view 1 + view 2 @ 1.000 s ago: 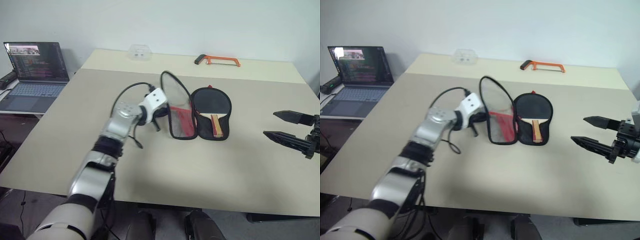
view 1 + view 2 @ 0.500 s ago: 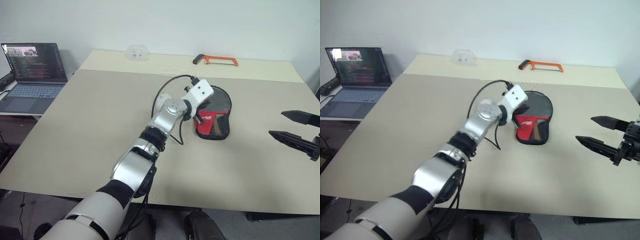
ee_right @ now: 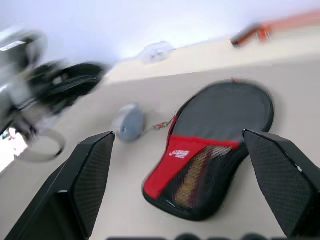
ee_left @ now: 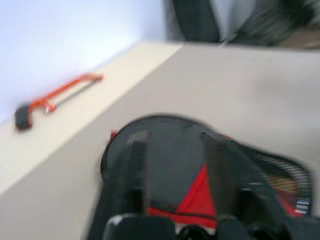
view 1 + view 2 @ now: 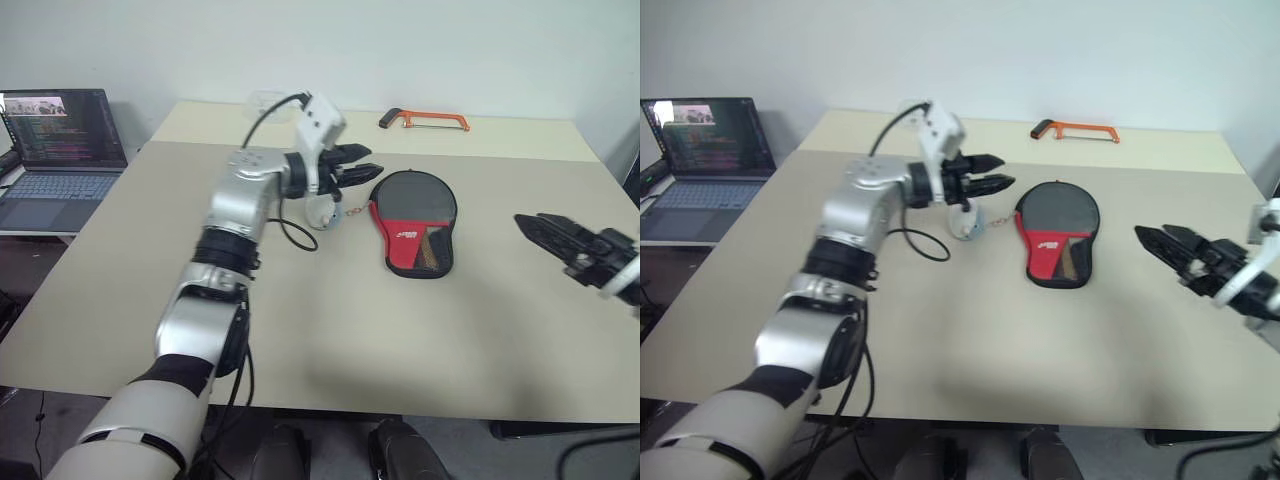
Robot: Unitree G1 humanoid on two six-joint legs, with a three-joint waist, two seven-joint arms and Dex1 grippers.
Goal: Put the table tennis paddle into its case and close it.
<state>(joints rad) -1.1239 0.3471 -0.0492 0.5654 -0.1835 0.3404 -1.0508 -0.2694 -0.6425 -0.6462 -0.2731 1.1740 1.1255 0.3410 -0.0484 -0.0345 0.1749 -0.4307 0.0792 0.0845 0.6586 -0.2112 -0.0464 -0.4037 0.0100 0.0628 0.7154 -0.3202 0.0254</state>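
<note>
**Case lies folded on the table, both grippers off it**

Head views: the case (image 5: 414, 222) lies flat near the middle of the beige table (image 5: 330, 330), its flap folded over, black round end away from the robot, red band and mesh pocket nearer. Something tan shows through the mesh; whether it is the paddle's handle cannot be told. A grey-white charm (image 5: 969, 226) on a short chain lies just beside the case, towards the robot's left. The left gripper (image 5: 362, 173) hangs above the charm, fingers narrowly parted, holding nothing. The right gripper (image 5: 548, 234) hovers well apart on the right, empty.

At the far edge lie an orange hacksaw (image 5: 421, 120) and a clear plastic box (image 5: 908, 106). A laptop (image 5: 58, 145) stands on a side desk.

Left wrist view: case (image 4: 185, 170) below blurred fingers; hacksaw (image 4: 56, 98) beyond.

Right wrist view: fingers (image 3: 82, 175) spread wide, case (image 3: 215, 160) and charm (image 3: 129, 124) between them.
</note>
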